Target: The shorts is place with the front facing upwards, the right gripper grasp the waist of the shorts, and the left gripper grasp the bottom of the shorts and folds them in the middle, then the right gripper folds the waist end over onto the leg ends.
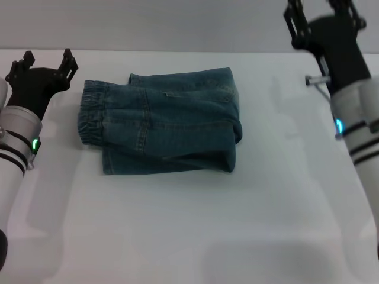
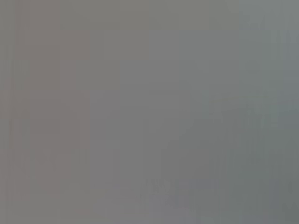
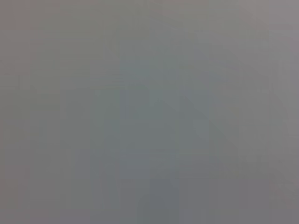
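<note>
Left gripper (image 1: 46, 64) stands with jaws spread and empty, just off the waist of the shorts (image 1: 90, 115); right gripper (image 1: 323, 18), prongs also spread and empty, hangs well apart beyond the opposite fold. The shorts (image 1: 166, 121) lie folded into a compact stack on the table (image 1: 189, 236), waistband on top, but the right arm is on the move because the folding is not finished.

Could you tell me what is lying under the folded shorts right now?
The shorts lie folded on the white table, gathered waistband at the left. Only table shows around them; anything beneath the denim layers is covered and cannot be seen.

Blue-green denim shorts (image 1: 163, 121) lying on a white table (image 1: 195, 231).
Black grippers showing on silver-white, black-banded wrists glowing green.
</note>
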Robot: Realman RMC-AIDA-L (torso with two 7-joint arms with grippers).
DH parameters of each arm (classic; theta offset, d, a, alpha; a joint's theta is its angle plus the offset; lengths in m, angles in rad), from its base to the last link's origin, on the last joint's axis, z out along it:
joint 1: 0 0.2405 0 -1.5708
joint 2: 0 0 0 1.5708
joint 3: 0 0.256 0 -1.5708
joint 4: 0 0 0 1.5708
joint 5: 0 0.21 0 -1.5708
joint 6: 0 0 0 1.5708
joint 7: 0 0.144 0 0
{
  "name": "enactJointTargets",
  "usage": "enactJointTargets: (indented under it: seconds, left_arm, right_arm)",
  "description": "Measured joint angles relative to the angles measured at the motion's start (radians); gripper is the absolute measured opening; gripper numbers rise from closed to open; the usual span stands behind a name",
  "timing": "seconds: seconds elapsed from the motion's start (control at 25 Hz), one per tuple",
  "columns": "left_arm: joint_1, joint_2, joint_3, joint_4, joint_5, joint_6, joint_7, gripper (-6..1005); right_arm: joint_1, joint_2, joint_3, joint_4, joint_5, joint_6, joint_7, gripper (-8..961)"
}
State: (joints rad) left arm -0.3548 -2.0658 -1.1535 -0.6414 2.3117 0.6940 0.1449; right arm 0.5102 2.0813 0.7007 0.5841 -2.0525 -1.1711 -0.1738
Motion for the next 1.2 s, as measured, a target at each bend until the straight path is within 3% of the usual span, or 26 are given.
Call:
enactJointTargets:
  seconds: [0.2, 0.64, 0.96, 1.2]
  left_arm:
    - [-0.011, -0.001, 0.012, 0.005, 0.000, 0.004, -0.002, 809]
    - [-0.030, -0.002, 0.053, -0.001, 0.000, 0.007, -0.012, 809]
    - [-0.037, -0.002, 0.076, -0.008, 0.000, 0.008, -0.018, 808]
    - [-0.040, 0.003, 0.103, -0.018, 0.000, 0.008, -0.048, 808]
  right_arm:
    - [-0.039, -0.001, -0.050, 0.004, -0.003, 0.064, 0.063, 545]
    - [0.078, -0.003, -0.110, -0.044, -0.098, 0.406, 0.218, 123]
    - [0.101, 0.000, -0.119, -0.041, -0.121, 0.532, 0.304, -2]
    - [0.104, 0.000, -0.120, -0.071, -0.123, 0.625, 0.373, 8]
